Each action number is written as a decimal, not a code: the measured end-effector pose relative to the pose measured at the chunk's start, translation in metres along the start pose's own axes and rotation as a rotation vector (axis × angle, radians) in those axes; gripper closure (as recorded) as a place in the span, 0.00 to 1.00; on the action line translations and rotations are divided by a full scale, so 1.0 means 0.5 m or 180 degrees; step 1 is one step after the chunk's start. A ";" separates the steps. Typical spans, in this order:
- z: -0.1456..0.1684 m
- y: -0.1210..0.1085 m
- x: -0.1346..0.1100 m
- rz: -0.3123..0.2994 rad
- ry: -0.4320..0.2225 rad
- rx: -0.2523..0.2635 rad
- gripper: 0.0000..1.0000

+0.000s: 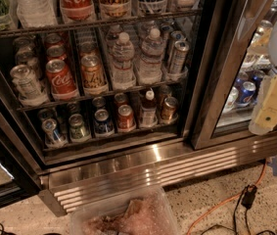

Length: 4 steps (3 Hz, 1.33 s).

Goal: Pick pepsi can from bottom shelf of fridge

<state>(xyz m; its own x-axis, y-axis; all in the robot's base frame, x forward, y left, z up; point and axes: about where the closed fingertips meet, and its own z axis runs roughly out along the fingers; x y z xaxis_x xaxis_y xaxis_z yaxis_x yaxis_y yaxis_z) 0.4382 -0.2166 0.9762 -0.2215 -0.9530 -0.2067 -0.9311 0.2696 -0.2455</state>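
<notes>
the gripper point(271, 106) sits at the right edge of the frame, a pale cream-yellow block hanging below a rounded white arm part. whether it is clenched or released cannot be told, and nothing shows in its grasp. it hangs in front of the glass door point(236, 58) on the right, outside the open compartment. behind that glass, just left of the gripper, stand a few blue cans point(247, 92).

further left, the fridge point(143, 153) fills most of the frame, with its steel sill and slatted grille point(167, 173) running across the lower middle. the bottom shelf point(108, 137) is the lowest wire rack, centre-left of the frame. the pepsi can point(103, 123) stands upright on it, near the front rail and about midway along the row, well apart from the gripper. just right of it is a red can point(125, 117), then a small bottle point(149, 109) with a white cap and a bronze can point(169, 107). just left of it is a green-and-silver can point(78, 128), and beyond that a blue-and-silver can point(54, 131).

on the rack above stand a coca-cola can point(59, 78), an orange can point(93, 72) and two water bottles point(123, 58).

on the floor at the bottom centre lies a clear plastic bin point(128, 214), and an orange cable point(226, 202) trails across the lower right.
</notes>
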 end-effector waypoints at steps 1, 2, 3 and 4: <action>0.000 0.000 0.000 0.0000 -0.0001 0.0000 0.00; 0.054 -0.015 -0.019 0.0087 -0.0133 0.0017 0.00; 0.186 -0.017 -0.062 0.0258 -0.0396 -0.0170 0.00; 0.300 0.003 -0.119 0.0328 -0.0576 -0.0389 0.00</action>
<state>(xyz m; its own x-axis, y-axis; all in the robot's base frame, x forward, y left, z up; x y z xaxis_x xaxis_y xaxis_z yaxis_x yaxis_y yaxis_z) 0.4933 -0.1387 0.8462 -0.2719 -0.8781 -0.3938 -0.9369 0.3351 -0.1002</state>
